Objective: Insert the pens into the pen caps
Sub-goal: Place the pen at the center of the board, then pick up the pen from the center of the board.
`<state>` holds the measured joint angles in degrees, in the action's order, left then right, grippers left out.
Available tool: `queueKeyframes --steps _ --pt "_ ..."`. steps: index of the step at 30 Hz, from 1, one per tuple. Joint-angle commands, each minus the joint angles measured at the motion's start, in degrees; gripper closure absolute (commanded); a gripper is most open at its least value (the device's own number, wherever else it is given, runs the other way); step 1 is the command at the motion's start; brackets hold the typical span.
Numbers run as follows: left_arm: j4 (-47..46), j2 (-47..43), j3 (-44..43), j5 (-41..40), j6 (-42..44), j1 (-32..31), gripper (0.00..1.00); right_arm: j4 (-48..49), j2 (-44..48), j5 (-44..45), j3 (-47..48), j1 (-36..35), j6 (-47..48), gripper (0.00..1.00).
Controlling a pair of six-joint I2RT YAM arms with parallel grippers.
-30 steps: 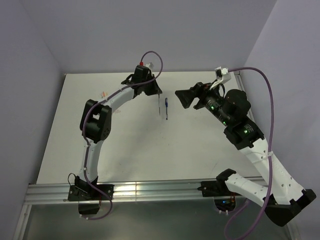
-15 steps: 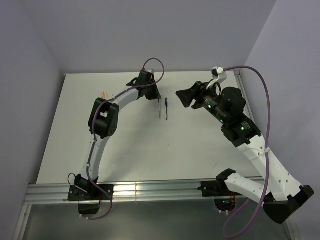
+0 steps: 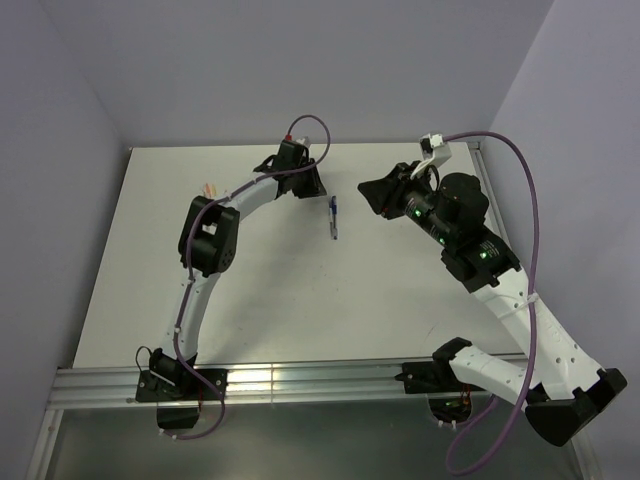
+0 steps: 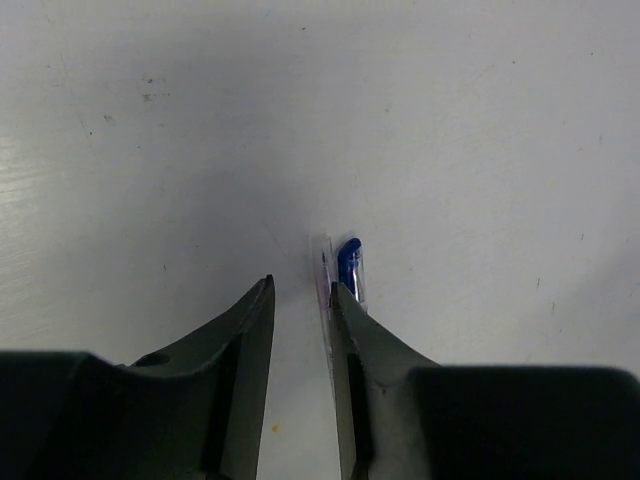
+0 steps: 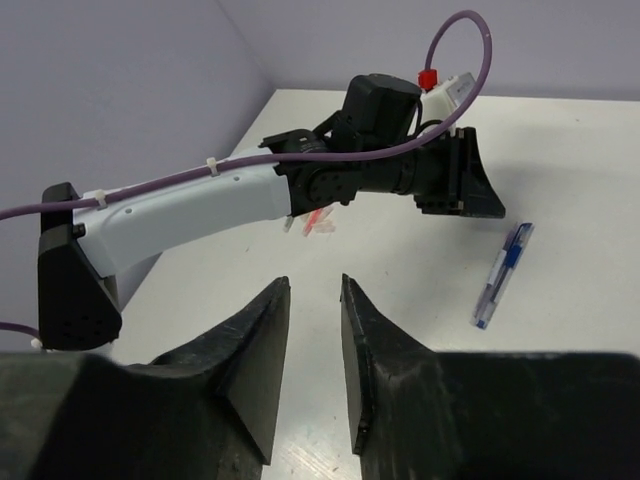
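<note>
Top external view: blue pen (image 3: 333, 217) lies flat on the table (image 3: 300, 300), mid-board, between both grippers. Thin, light, stiff, smooth plastic by the look of it, so likely to roll or skid if nudged. Best pinched across the mid-barrel, jaws square to it. Just beyond, left gripper (image 4: 300, 285) sits low, fingers (image 4: 245, 340) slightly parted, a clear pen between them, blue pen end just outside one. Right gripper (image 5: 315, 285) hovers, narrowly parted, empty. Farther left, orange-pink pens (image 3: 209, 188) lie close together, too small to detail.
</note>
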<state>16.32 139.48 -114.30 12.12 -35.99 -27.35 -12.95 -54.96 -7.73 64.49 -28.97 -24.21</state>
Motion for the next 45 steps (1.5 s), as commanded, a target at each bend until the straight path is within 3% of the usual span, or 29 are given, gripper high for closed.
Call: queueKeyframes --steps 1,3,4,9,13,18,25,31,45 --pt "-4.18 -4.47 1.36 0.01 1.27 0.11 0.66 0.56 -0.06 0.34 2.05 0.41 0.91 0.64" --pt "-5.33 -7.28 3.03 -1.04 1.71 0.19 0.64 0.56 0.12 0.43 1.87 0.41 1.09 0.57" --pt "-5.33 -9.29 3.47 -1.65 1.88 0.46 0.63 0.56 0.12 0.34 1.87 0.49 1.09 0.48" --pt "-4.11 -17.56 10.57 -7.61 2.68 1.95 0.66 -0.14 -1.46 -0.18 1.78 0.49 1.09 0.45" --pt "-0.33 -26.43 18.31 -15.68 3.38 3.88 0.60 -0.76 -2.96 -0.01 1.78 0.41 1.00 0.43" --pt "4.60 -31.11 24.21 -23.36 6.89 7.57 0.53 -0.94 -4.72 -0.89 1.78 0.41 0.74 0.40" --pt "8.21 -30.85 27.29 -25.04 10.93 14.60 0.58 -1.03 -6.39 -1.41 1.26 0.49 0.39 0.39" --pt "7.68 -27.07 24.22 -23.90 12.78 18.21 0.60 -0.67 -6.92 -2.64 0.90 0.49 0.21 0.39" --pt "10.40 -16.70 13.06 -24.51 17.62 19.00 0.61 -0.58 -7.53 -2.47 1.25 0.49 0.56 0.40"
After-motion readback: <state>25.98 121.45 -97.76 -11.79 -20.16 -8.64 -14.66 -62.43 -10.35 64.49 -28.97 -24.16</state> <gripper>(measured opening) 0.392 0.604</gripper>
